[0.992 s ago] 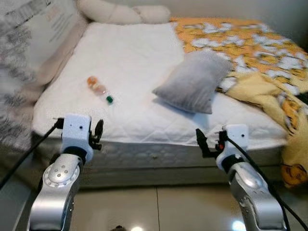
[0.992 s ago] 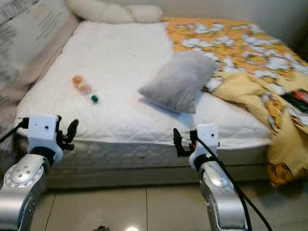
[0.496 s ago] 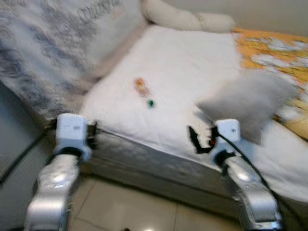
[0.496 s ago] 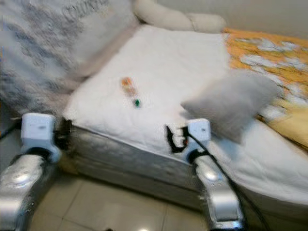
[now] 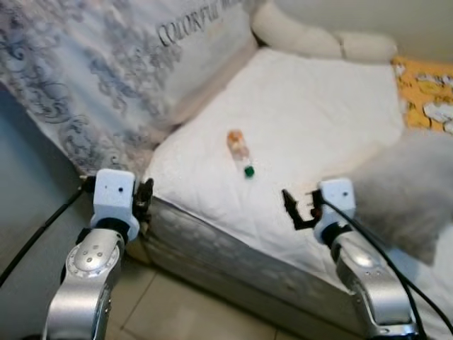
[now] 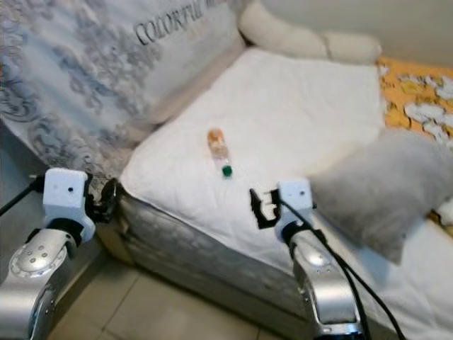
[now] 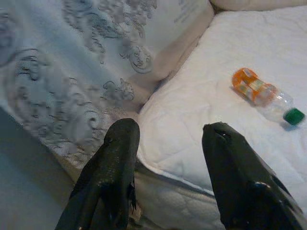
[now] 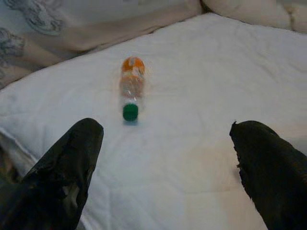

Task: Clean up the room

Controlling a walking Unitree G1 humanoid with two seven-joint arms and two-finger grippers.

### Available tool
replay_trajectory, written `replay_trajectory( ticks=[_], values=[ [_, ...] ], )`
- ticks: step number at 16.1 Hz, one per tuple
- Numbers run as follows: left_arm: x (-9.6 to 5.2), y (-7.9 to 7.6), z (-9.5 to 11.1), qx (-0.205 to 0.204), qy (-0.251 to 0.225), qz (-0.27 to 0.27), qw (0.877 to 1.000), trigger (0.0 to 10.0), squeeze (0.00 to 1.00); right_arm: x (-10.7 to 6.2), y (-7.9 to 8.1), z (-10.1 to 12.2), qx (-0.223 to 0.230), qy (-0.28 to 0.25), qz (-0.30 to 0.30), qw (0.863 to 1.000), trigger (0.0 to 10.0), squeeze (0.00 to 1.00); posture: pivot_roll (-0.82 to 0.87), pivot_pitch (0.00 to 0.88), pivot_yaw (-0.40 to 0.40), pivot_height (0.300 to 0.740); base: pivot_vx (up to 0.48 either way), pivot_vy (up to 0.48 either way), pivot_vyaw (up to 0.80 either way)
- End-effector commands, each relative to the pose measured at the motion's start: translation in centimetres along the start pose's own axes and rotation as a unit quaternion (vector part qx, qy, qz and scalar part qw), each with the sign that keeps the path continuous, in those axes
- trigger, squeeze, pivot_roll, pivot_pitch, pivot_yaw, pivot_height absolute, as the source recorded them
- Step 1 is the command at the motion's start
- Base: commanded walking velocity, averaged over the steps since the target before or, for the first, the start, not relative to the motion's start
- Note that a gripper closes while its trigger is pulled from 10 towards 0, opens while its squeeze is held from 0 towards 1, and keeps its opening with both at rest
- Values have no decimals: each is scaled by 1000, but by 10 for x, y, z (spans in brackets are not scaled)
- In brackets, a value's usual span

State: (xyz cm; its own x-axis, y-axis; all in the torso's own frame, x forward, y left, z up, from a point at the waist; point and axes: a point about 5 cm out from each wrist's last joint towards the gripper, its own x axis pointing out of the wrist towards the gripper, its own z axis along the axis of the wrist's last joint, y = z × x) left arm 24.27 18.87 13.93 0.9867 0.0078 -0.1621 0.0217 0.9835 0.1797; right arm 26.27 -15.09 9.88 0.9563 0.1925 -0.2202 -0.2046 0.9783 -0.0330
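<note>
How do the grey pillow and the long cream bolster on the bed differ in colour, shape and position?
Colour: the grey pillow is plain grey, the cream bolster is off-white.
Shape: the grey pillow is broad and roughly rectangular, the cream bolster is long and rounded, like a roll.
Position: the grey pillow lies near the bed's front edge on the robot's right, the cream bolster lies along the far end of the white mattress.
Both are soft bedding resting on the bed.

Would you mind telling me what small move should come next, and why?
Probably reach the right claw forward to the bottle: it lies loose on the white mattress, straight ahead of the open fingers, and neither claw holds anything.
</note>
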Motion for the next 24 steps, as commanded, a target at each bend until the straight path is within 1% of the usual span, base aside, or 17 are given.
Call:
replay_trajectory(
  ticks=[1, 4, 9, 11, 14, 16, 24],
  values=[
    [-2, 5, 2, 8, -3, 6, 1000, 10000, 0, 2, 6, 5, -1, -9, 9, 1000, 10000, 0, -41, 0, -22, 740, 281, 0, 0],
    [-1, 4, 2, 11, -4, 3, 1000, 10000, 0, 3, 7, 5, -12, -8, 16, 1000, 10000, 0, -40, 0, -23, 740, 279, 0, 0],
    [0, 4, 3, 13, -5, 0, 1000, 10000, 0, 3, 7, 3, -6, -7, 11, 1000, 10000, 0, -39, 0, -21, 740, 283, 0, 0],
    [1, 5, 3, 13, -5, 1, 1000, 10000, 0, 2, 6, 2, 3, -6, 2, 1000, 10000, 0, -40, 0, -20, 740, 292, 0, 0],
    [1, 4, 3, 13, -5, -2, 1000, 10000, 4, 2, 4, 2, -1, -6, 0, 1000, 10000, 0, -42, 0, -16, 740, 296, 0, 0],
    [1, 4, 4, 13, -6, -3, 1000, 10000, 4, 3, 5, 3, 1, -7, -1, 1000, 10000, 0, -41, 0, -17, 740, 298, 0, 584],
    [1, 2, 3, 13, -4, -10, 1000, 10000, 0, 3, 6, 2, 4, -3, -1, 1000, 10000, 0, -42, 0, -13, 740, 300, 0, 0]
  ],
)
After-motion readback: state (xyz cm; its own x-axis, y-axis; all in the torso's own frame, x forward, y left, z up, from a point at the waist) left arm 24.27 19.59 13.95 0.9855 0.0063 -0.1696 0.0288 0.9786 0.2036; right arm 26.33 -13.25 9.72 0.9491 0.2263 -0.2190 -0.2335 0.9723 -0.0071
